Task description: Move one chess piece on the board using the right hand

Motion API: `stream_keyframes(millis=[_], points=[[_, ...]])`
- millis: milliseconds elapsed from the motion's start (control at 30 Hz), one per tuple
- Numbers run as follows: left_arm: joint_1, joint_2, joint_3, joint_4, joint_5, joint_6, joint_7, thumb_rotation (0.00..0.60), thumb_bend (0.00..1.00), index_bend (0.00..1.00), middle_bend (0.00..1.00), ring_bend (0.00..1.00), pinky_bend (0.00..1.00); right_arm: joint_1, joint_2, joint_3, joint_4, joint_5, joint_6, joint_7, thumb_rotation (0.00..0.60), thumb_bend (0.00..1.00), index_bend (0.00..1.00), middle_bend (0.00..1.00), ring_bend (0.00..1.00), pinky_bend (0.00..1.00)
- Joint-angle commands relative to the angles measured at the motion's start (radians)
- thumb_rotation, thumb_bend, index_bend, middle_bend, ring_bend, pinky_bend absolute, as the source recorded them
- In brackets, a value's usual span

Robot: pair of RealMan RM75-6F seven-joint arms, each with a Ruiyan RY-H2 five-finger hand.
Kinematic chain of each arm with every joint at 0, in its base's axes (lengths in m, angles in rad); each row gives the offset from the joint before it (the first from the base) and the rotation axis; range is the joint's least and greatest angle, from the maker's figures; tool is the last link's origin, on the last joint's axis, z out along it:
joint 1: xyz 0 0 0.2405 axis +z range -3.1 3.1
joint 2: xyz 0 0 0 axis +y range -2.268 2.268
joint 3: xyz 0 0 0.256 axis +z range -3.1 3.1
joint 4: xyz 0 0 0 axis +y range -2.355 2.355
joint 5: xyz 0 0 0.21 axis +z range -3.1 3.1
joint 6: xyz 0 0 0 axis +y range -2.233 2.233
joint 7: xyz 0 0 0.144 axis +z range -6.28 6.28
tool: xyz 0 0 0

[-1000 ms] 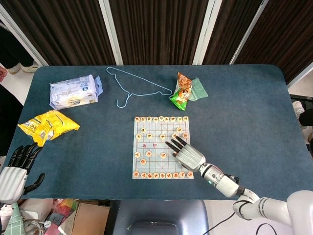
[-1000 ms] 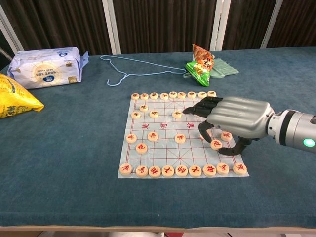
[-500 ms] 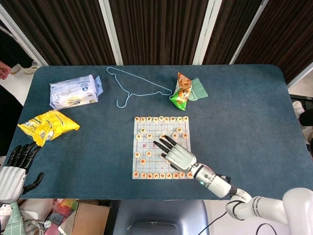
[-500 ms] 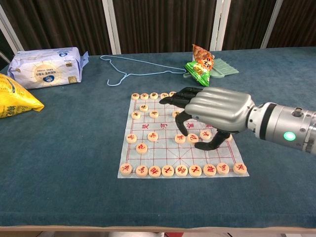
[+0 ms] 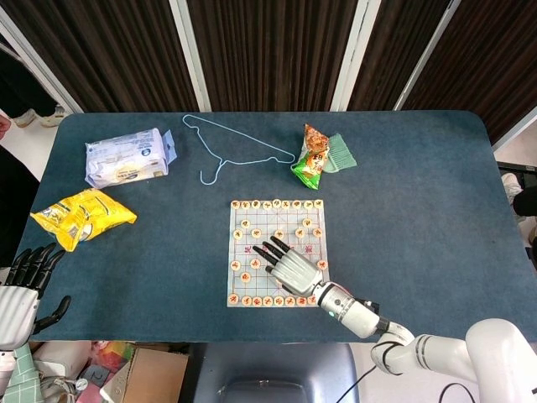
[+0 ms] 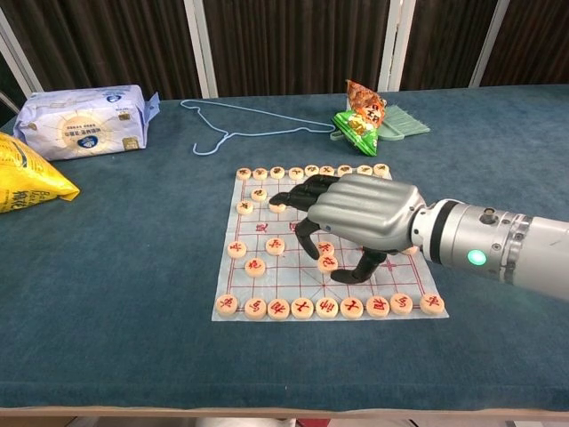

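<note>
The chess board (image 5: 260,220) is a pale mat on the blue table, with round wooden pieces in rows along its far and near edges (image 6: 302,308). My right hand (image 6: 360,213) hovers palm down over the middle of the board (image 6: 284,277), fingers curled downward. A piece with a red character (image 6: 327,263) sits between its thumb and fingers near the centre column, pinched low over the mat. In the head view the right hand (image 5: 289,267) hides that piece. My left hand (image 5: 21,290) hangs open off the table's near left corner.
A blue wire hanger (image 5: 231,151) lies beyond the board. A green and orange snack bag (image 5: 312,159) rests on a green cloth (image 5: 340,151) at the back. A tissue pack (image 5: 126,158) and a yellow snack bag (image 5: 82,217) lie at the left.
My right hand has travelled left across the board from its right side to the middle, and the red-marked piece between thumb and fingers moved with it. The left hand barely shifted.
</note>
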State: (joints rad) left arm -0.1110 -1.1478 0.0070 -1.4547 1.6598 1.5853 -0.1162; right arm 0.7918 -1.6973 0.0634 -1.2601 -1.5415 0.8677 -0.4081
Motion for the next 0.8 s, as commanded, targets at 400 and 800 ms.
stream_keyframes(millis=[400, 800], points=[[0.001, 0.004, -0.003, -0.001, -0.005, 0.0, -0.009, 0.6, 0.35, 0.0, 0.0, 0.0, 0.02, 0.016, -0.027, 0.008, 0.028, 0.048, -0.024, -0.026, 0.6, 0.45, 0.62, 0.06, 0.0, 0.0], [0.003, 0.009, 0.001, -0.003, 0.001, 0.003, -0.018, 0.6, 0.35, 0.0, 0.0, 0.0, 0.02, 0.014, -0.015, -0.001, 0.008, 0.052, -0.007, -0.054, 0.6, 0.45, 0.5, 0.06, 0.0, 0.0]])
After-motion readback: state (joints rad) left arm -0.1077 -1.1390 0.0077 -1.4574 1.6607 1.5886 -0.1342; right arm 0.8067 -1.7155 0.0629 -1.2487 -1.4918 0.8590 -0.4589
